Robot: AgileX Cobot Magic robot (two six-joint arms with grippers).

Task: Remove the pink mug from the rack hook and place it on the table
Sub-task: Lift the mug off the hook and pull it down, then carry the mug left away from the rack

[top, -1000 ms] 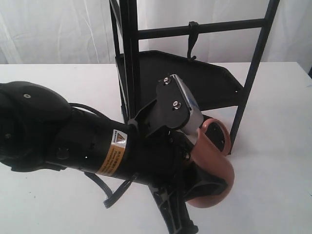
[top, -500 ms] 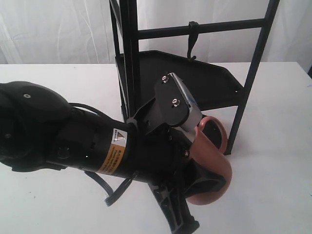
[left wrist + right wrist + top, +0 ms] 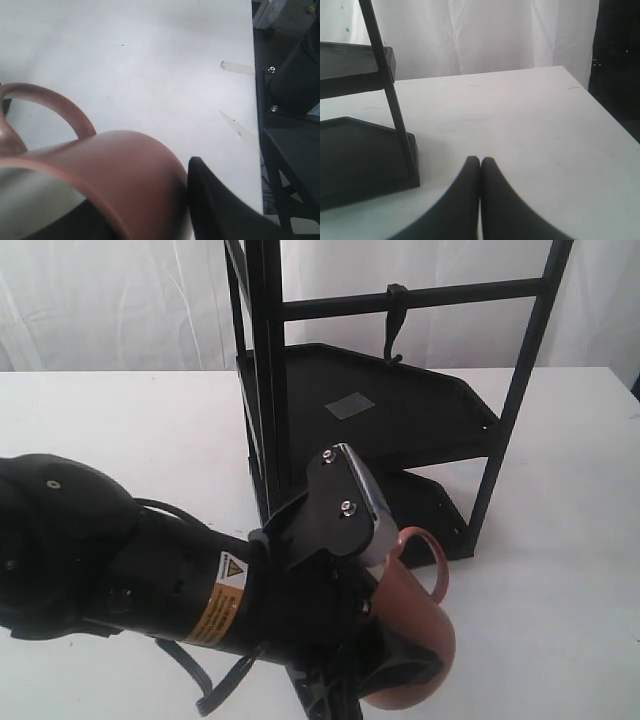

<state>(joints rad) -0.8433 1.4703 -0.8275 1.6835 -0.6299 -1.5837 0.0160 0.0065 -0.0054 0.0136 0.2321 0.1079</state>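
Grasping the pink mug by its wall, the left hand holds it low over the white desk, clear of the rack hook; the right hand is clenched, empty.

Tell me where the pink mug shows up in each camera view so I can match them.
Exterior view: the pink mug sits at the bottom, right of centre, held by the left gripper.
Left wrist view: the mug fills the lower left, handle toward the upper left.
Right wrist view: not in it.
Shared landmark: the white table.
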